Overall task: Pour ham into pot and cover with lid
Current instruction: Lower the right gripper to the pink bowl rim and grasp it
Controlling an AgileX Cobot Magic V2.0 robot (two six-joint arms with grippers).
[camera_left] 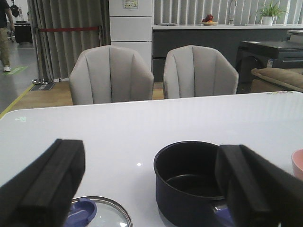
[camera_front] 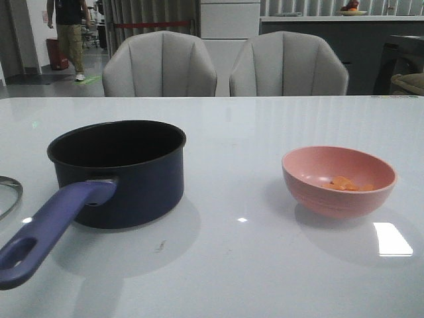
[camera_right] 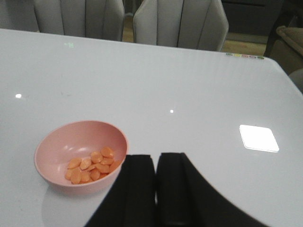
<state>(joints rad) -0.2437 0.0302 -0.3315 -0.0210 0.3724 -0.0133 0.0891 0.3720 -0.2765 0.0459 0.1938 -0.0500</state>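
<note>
On the bench (camera_front: 265, 265), ham (camera_right: 90, 165) in the bowl (camera_right: 57, 156) lies beside the right fingers (camera_right: 142, 189), partly closed; left fingers (camera_left: 47, 184) spread wide above pot (camera_left: 184, 184) and lid (camera_left: 102, 215).

On the surface (camera_front: 265, 265) the pot (camera_front: 119, 172) stands to the left with the lid (camera_front: 6, 195) just left of it, the bowl (camera_front: 339, 180) holding the ham (camera_front: 344, 184) well apart to the right, two chairs (camera_front: 225, 66) behind.

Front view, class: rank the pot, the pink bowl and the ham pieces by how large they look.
1. Pot, largest, though slightly nearer the camera.
2. Pink bowl.
3. Ham pieces, by far the smallest, lying inside the bowl.
</note>
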